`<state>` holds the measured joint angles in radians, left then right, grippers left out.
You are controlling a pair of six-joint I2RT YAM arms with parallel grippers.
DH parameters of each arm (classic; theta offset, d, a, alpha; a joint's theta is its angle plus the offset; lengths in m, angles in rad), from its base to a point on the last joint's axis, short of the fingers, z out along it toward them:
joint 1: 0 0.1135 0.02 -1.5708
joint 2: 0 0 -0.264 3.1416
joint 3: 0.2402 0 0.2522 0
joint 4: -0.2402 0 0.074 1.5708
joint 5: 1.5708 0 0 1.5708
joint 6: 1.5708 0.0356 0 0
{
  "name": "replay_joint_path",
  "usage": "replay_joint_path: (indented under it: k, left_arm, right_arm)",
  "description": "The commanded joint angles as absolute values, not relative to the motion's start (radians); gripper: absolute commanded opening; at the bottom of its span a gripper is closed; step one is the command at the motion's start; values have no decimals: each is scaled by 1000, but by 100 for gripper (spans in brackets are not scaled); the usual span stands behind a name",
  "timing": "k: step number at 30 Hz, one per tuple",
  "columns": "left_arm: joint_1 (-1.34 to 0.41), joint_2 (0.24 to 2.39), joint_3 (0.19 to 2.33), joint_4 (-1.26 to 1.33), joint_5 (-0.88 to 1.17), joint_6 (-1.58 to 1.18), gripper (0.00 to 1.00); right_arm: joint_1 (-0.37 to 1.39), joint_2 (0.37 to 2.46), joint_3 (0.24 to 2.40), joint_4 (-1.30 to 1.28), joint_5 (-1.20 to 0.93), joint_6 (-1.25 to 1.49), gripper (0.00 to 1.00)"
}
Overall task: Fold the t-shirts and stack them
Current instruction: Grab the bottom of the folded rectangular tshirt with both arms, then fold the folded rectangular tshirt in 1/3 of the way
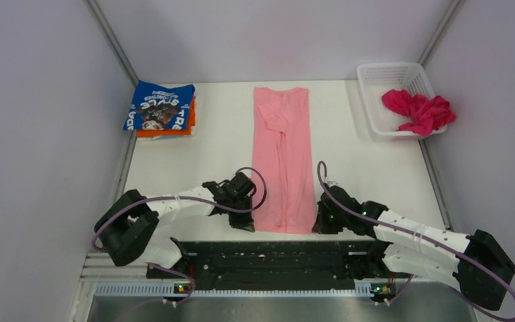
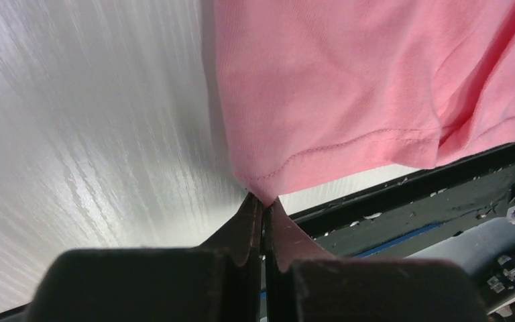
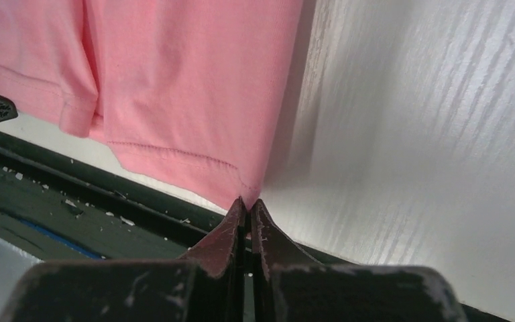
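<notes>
Though unclear overhead, end effectors (image 2: 263, 201) (image 3: 247, 204) apparently pinch pink t-shirt (image 1: 283, 154) corners.

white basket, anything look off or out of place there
Yes: the magenta t-shirt sits crumpled in the white lattice basket, spilling over its right rim, unfolded, unlike the folded blue t-shirt stacked at far left.

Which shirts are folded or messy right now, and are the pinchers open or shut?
light pink t-shirt: flat, folded into a long strip
orange t-shirt: folded, middle of the pile
blue t-shirt: folded, on top of it
basket: upright
magenta t-shirt: crumpled, spilling over the basket's rim
left gripper: shut on the light pink t-shirt's near corner
right gripper: shut on its other near corner
</notes>
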<state>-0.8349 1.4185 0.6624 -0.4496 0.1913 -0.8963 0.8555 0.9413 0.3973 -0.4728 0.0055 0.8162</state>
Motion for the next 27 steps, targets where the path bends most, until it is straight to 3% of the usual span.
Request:
replay_joint_path:
  k: [1,13,19,27]
  left_arm:
    - [-878,1350,642,-494,192,-905,0]
    - [-902,1247,731,-528,143,-888,0]
    - [-845,1317,876,-524,43,-835,0]
    - [-656,1461,1036,-455,91,-774,0]
  right_arm:
    - [867,907,364,-429,-107,840,0]
    - [876,835,439,-426,-81,831,0]
    - [833,956,570,-339,-5,719,0]
    - [684,1125,725,-213,98,645,0]
